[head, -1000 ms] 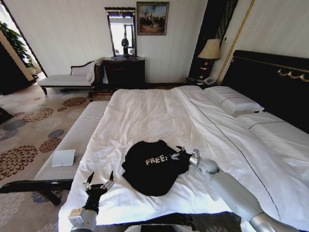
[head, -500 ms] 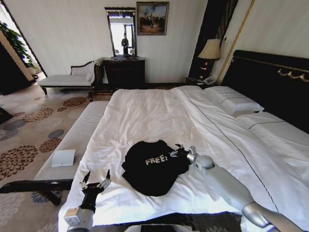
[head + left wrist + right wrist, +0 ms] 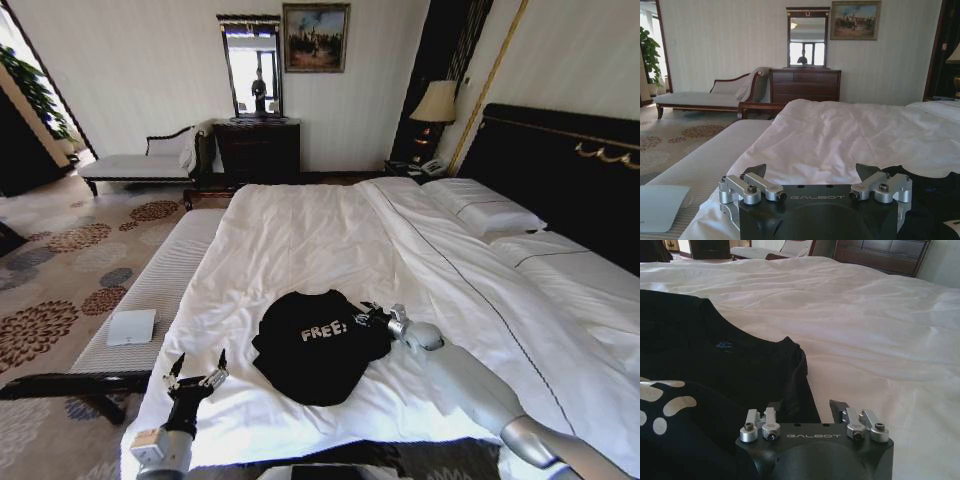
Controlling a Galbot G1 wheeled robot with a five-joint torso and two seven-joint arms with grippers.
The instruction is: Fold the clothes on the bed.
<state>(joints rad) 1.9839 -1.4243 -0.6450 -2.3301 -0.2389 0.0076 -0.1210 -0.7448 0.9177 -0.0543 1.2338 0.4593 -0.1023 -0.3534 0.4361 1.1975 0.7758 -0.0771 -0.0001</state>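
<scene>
Head view shows the black T-shirt (image 3: 318, 345) lying rumpled near the bed's (image 3: 330, 235) foot, right end effector (image 3: 366, 318) spread at its edge for a grip, left end effector (image 3: 196, 379) waiting open beside.

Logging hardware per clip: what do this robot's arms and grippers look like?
The arms are smooth silver-grey tubes with rounded joints. The left gripper and right gripper each have a black body marked "GALBOT", silver bolted linkages and dark pointed fingers. No cables visible.
</scene>
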